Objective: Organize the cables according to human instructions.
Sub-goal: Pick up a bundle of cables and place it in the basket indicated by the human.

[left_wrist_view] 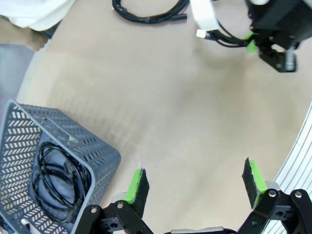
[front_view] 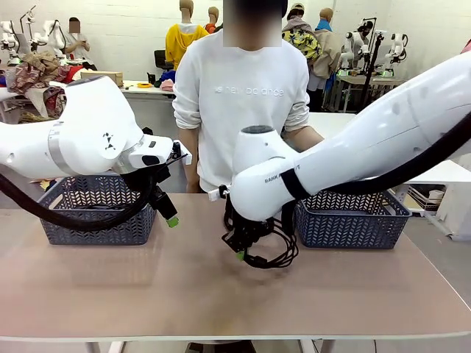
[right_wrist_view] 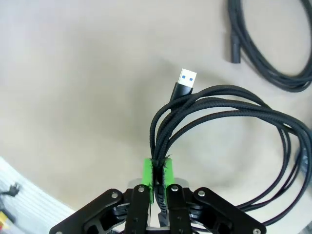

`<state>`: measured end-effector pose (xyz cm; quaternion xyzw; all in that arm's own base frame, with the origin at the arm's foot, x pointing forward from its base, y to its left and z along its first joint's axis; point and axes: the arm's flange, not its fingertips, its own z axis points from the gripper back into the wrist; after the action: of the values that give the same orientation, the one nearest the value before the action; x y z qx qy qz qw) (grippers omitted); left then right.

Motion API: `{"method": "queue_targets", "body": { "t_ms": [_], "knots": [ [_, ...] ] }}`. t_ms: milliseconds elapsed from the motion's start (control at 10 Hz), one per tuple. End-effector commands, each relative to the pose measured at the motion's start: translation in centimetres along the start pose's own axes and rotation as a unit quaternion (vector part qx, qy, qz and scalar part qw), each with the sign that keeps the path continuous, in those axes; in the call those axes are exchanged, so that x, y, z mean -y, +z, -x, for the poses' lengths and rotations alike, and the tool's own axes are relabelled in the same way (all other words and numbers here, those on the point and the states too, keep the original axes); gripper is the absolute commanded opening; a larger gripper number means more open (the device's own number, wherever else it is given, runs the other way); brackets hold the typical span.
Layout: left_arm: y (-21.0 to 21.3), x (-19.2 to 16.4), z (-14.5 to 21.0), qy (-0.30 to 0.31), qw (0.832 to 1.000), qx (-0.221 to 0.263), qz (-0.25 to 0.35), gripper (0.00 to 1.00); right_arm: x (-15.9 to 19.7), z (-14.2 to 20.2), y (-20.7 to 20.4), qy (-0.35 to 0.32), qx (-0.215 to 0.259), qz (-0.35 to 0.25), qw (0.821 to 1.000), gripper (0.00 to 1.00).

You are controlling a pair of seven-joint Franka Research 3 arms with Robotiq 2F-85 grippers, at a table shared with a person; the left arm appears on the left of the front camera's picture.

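Right jaws: pinched tight on a bunch of strands of the held coil (right_wrist_view: 224, 105).
Held coil: braided black cord, low over the desk (right_wrist_view: 73, 73); we judge it light and limp (the loops will sag and swing). Its USB plug (right_wrist_view: 186, 80) sticks out free.
Where to hold: across several strands together, we think, never by the plug.
Loose coil (left_wrist_view: 148, 19): on the desk, near the held coil.
Right basket (front_view: 353, 224): just beside the held coil.
Left jaws: wide, empty, well apart from the held coil.
Left basket (left_wrist_view: 92, 146): farthest from the held coil, another cord (left_wrist_view: 53, 175) lying inside.
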<state>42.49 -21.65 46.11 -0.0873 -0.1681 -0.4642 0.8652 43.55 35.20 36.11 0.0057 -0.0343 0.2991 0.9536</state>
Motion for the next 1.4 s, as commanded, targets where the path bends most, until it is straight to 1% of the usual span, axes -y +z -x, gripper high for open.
{"method": "queue_targets", "body": {
  "t_ms": [0,100,200,300,400,600,700,800,1100,1300],
  "knots": [
    [0.1,-0.2,0.0,0.004,1.000,0.001,-0.002,1.00,0.3,2.0,3.6,0.076,-0.007,-0.038,0.996,0.00],
    [0.1,-0.2,0.0,0.004,1.000,0.001,-0.002,1.00,0.2,2.6,5.2,0.123,-0.013,-0.037,0.992,0.00],
    [0.1,-0.2,0.0,0.004,1.000,0.001,-0.002,1.00,0.8,3.3,6.9,0.174,-0.013,-0.042,0.984,0.00],
    [0.1,-0.2,0.0,0.004,1.000,0.001,-0.002,1.00,1.9,4.0,8.6,0.209,-0.012,-0.035,0.977,0.00],
    [0.1,-0.2,0.0,0.004,1.000,0.001,-0.002,1.00,3.6,4.6,10.5,0.238,-0.006,-0.021,0.971,0.00],
    [0.1,-0.2,0.0,0.004,1.000,0.001,-0.002,1.00,7.1,5.5,12.9,0.287,0.011,0.003,0.958,0.00],
    [0.1,-0.2,0.0,0.004,1.000,0.001,-0.002,1.00,9.2,5.8,13.6,0.298,0.015,0.020,0.954,0.00],
    [0.1,-0.2,0.0,0.004,1.000,0.001,-0.002,1.00,11.9,5.9,14.1,0.318,0.017,0.022,0.948,0.00],
    [0.1,-0.2,0.0,0.004,1.000,0.001,-0.002,1.00,19.3,6.1,14.5,0.359,0.034,0.011,0.933,0.00],
    [0.1,-0.2,0.0,0.004,1.000,0.001,-0.002,1.00,23.6,6.3,14.8,0.359,0.024,0.013,0.933,0.00]
  ]
}}
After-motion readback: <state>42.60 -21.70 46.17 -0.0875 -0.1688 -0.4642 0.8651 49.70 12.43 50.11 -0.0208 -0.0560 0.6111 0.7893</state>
